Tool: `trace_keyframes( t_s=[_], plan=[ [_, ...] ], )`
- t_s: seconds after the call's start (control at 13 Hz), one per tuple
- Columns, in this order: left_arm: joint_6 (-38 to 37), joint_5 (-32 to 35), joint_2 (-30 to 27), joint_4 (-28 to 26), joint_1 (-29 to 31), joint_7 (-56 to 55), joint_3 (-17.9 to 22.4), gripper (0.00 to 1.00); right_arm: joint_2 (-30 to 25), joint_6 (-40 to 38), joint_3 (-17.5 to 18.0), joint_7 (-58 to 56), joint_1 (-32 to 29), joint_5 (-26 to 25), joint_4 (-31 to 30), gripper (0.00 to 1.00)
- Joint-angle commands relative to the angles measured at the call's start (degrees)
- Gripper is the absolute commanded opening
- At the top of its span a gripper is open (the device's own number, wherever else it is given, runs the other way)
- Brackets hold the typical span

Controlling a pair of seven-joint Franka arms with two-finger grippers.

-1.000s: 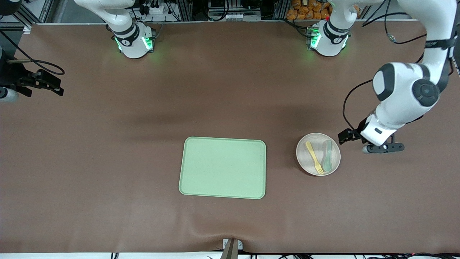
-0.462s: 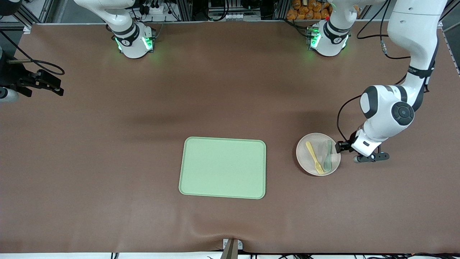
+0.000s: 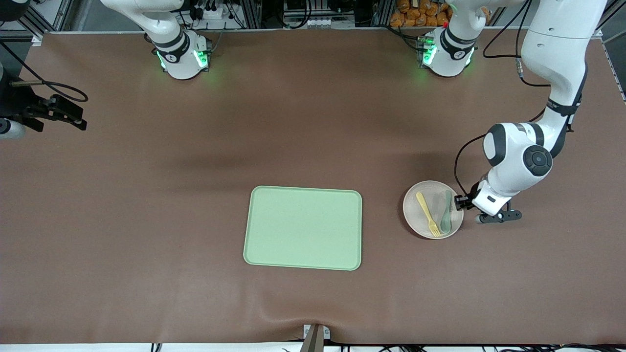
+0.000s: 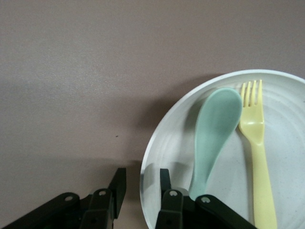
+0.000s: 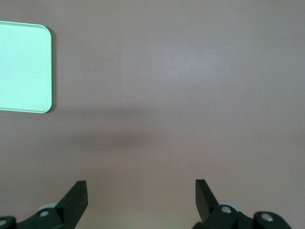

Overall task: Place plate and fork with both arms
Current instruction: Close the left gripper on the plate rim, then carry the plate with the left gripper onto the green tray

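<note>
The pale plate (image 3: 418, 215) lies on the table toward the left arm's end, beside the tray. The yellow fork (image 3: 428, 213) and a grey-green spoon (image 3: 445, 211) lie side by side in it. My left gripper (image 3: 459, 202) is low at the plate's rim on the side toward the left arm's end. In the left wrist view the left gripper (image 4: 141, 183) is open and straddles the plate's rim (image 4: 157, 138), one finger outside and one over the plate, next to the spoon (image 4: 214, 129) and the fork (image 4: 257, 143). My right gripper (image 3: 78, 119) waits open and empty at the right arm's end of the table; it also shows in the right wrist view (image 5: 141, 191).
A rectangular light green tray (image 3: 303, 227) lies mid-table, between the plate and the right arm's end; its corner shows in the right wrist view (image 5: 24, 67). The brown table mat (image 3: 146, 195) spreads around it. Cables hang by the left arm.
The left arm has swung in toward the plate and come down; its gripper has gone from beside the plate to its rim. The right arm, plate, fork and spoon have not moved.
</note>
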Motion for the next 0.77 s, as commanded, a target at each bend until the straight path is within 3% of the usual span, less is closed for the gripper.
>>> trace_keyframes(
  t_s=[0.0, 0.23, 0.54, 0.69],
  plan=[
    [0.63, 0.23, 1.09, 1.33, -0.37, -1.04, 0.0, 0.24, -0.03, 0.39, 1.35, -0.57, -1.47, -1.01, -0.15, 1.0],
    [0.63, -0.12, 2.32, 1.85, -0.72, -2.0, -0.09, 0.0, -0.03, 0.39, 1.35, -0.57, -1.38, -1.01, -0.15, 1.0],
    [0.54, -0.3, 2.07, 3.43, -2.13, -4.29, -0.53, 0.0, 0.49, 0.48, 1.35, -0.57, -1.29, -1.01, -0.24, 1.0],
    [-1.38, -0.3, 0.92, 6.06, -2.75, -8.93, -2.8, 0.0, 1.55, 1.7, 1.35, -0.57, -1.38, -0.84, -0.41, 1.0]
  ],
)
